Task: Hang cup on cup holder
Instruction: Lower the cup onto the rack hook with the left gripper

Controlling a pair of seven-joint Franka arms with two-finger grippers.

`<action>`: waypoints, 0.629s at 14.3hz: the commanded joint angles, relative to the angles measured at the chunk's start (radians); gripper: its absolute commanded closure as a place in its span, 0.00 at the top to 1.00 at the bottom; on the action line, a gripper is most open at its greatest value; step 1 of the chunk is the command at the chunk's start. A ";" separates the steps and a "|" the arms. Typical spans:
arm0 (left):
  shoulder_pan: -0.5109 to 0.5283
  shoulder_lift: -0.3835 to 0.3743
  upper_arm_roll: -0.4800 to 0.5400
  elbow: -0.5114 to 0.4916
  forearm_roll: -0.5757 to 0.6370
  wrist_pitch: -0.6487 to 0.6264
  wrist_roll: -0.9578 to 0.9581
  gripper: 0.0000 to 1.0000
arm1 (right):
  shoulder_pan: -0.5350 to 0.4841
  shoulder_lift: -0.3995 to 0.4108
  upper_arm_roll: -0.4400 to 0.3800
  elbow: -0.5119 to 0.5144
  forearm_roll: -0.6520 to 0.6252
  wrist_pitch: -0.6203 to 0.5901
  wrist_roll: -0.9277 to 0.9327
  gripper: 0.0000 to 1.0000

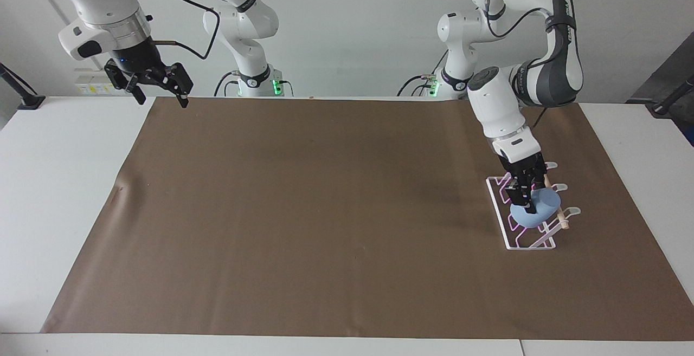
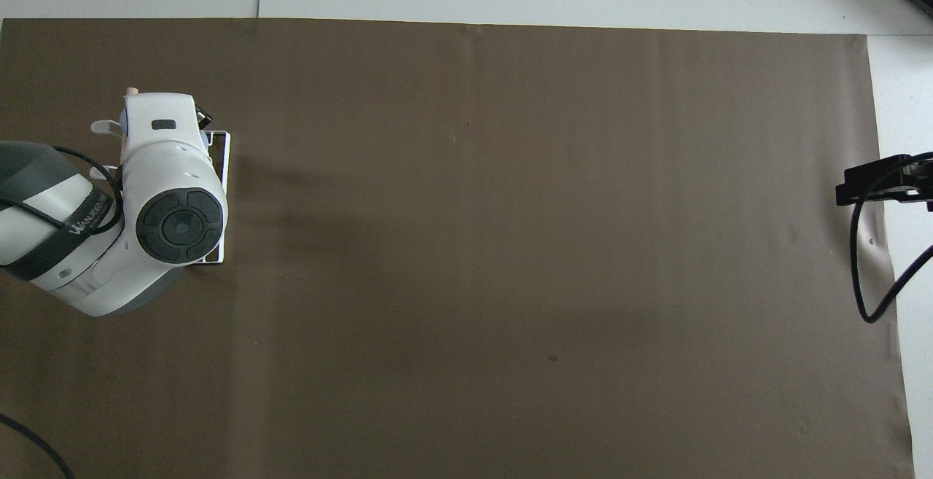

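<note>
The light-blue cup (image 1: 538,211) lies tilted on the prongs of the white wire cup holder (image 1: 519,240), its wide rim facing the right arm's end of the table. My left gripper (image 1: 528,200) reaches down from above and is shut on the cup's wall. In the overhead view the left arm's wrist hides most of the cup; parts of the holder's base wire (image 2: 227,173) and prongs and the dowel's tip (image 2: 132,91) show. My right gripper (image 1: 162,98) waits open and empty, raised over the mat's edge at the right arm's end.
A brown mat (image 1: 325,209) covers most of the white table (image 1: 59,182). The cup holder stands on the mat toward the left arm's end. A black cable (image 2: 871,260) hangs from the right arm.
</note>
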State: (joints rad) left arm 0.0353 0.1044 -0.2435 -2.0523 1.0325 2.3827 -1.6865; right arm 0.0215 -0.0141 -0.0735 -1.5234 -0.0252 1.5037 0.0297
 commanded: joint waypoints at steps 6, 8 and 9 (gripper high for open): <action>-0.043 -0.019 -0.005 0.026 0.027 -0.086 -0.012 0.93 | 0.005 -0.030 0.001 -0.038 -0.006 0.012 -0.011 1.00; -0.043 -0.022 -0.005 0.034 0.027 -0.095 -0.009 1.00 | 0.005 -0.029 0.000 -0.038 -0.002 0.017 -0.010 1.00; -0.043 -0.022 -0.008 0.041 0.027 -0.108 -0.004 1.00 | 0.005 -0.029 0.001 -0.038 -0.001 0.018 -0.011 1.00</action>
State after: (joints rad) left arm 0.0047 0.0933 -0.2558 -2.0235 1.0360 2.3145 -1.6865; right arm 0.0249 -0.0179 -0.0728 -1.5285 -0.0254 1.5036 0.0289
